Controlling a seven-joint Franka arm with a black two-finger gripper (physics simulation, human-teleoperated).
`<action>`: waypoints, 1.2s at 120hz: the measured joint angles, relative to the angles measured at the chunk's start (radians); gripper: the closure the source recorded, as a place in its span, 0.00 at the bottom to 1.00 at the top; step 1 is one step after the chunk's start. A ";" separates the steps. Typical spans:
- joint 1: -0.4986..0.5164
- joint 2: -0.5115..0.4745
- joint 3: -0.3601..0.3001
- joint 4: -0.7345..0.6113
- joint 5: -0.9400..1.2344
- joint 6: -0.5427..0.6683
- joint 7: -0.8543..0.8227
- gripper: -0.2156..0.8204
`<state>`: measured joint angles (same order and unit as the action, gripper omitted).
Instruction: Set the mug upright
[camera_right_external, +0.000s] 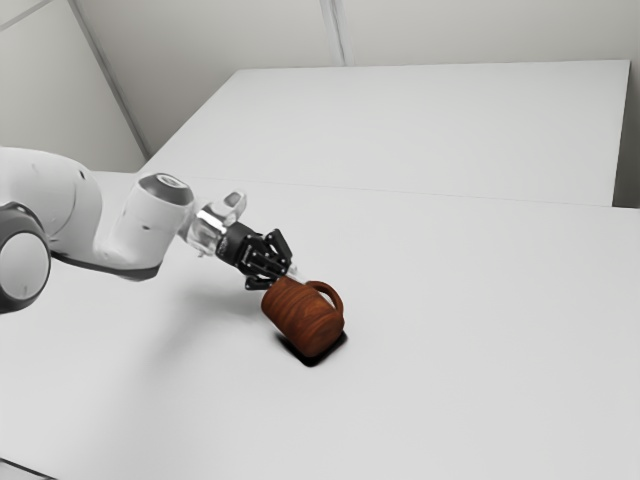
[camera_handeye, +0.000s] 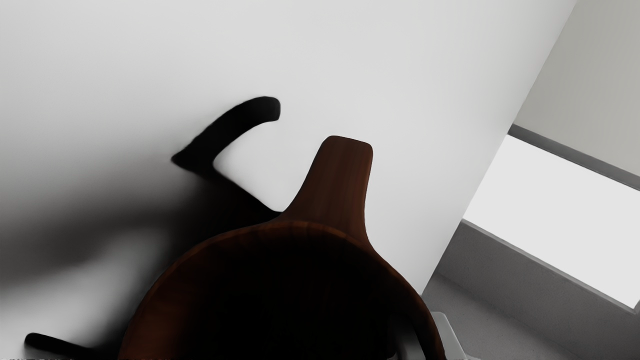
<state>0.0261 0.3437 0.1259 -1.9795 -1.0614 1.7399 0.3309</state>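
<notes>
My gripper (camera_right_external: 286, 274) is at the rim of the brown wooden mug (camera_right_external: 304, 318) in the exterior view. The mug leans, its mouth facing the gripper and its base toward the exterior view's lower right, over a dark shadow. Its handle (camera_right_external: 331, 294) is on the upper right side. In the wrist view, my gripper (camera_handeye: 426, 342) has one finger inside the mug (camera_handeye: 165, 305) and the other outside, shut on the wall between them. The handle (camera_handeye: 342, 180) sticks out from the far side of the rim, apart from its shadow on the table.
The white table (camera_right_external: 450, 380) stretches around the mug. A raised white surface (camera_right_external: 420, 130) stands behind it, with pale walls (camera_right_external: 200, 50) farther back. In the wrist view, a grey ledge (camera_handeye: 540, 270) lies past the table's edge.
</notes>
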 joint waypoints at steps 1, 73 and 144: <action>-0.001 -0.001 0.000 0.000 0.003 0.002 -0.002 0.96; -0.144 -0.177 -0.057 0.087 0.800 0.196 -0.138 0.97; -0.152 -0.177 -0.103 0.005 1.143 0.417 -0.323 0.97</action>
<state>-0.1255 0.1667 0.0228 -1.9746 0.0813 2.1567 0.0084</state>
